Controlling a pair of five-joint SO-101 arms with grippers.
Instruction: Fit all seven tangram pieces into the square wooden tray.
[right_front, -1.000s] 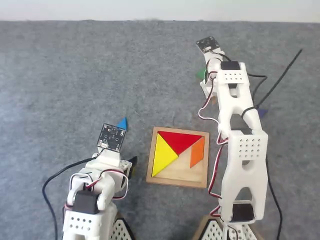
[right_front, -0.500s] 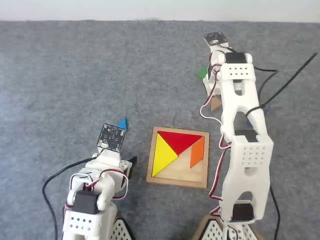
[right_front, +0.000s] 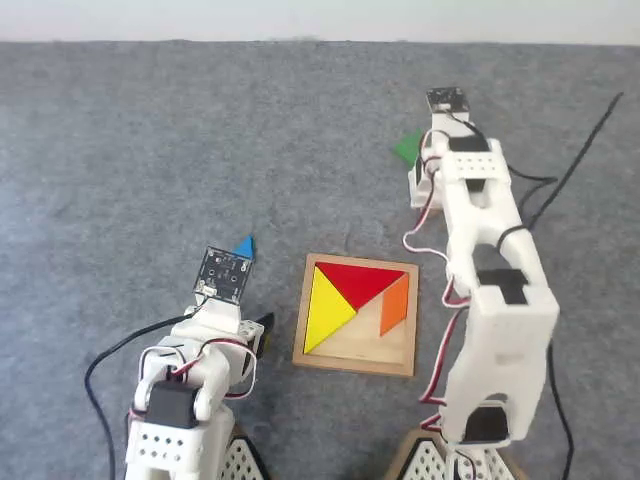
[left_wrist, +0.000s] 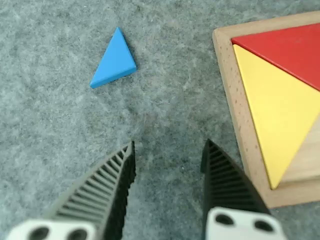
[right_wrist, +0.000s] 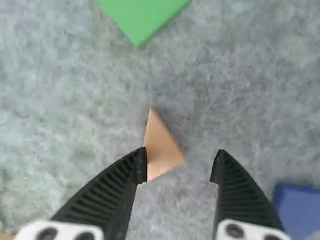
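The square wooden tray (right_front: 302, 330) lies on the grey mat and holds a red triangle (right_front: 358, 280), a yellow triangle (right_front: 324, 308) and an orange piece (right_front: 394, 303). A blue triangle (right_front: 243, 246) (left_wrist: 114, 60) rests left of the tray, just beyond my open left gripper (left_wrist: 167, 150). My right gripper (right_wrist: 179, 160) is open, its jaws straddling a small tan triangle (right_wrist: 160, 150) on the mat. A green piece (right_front: 407, 146) (right_wrist: 141, 16) lies beyond it, and a dark blue piece (right_wrist: 295, 206) sits to the side. The right arm (right_front: 480, 260) hides the tan triangle from above.
The tray's wooden rim (left_wrist: 235, 110) runs close beside my left gripper. Black cables (right_front: 575, 165) trail across the mat at the right. Open grey mat spreads over the far left.
The right arm has swung to the right and drawn back a little, bringing its gripper over the tan triangle. The left arm has stayed still.
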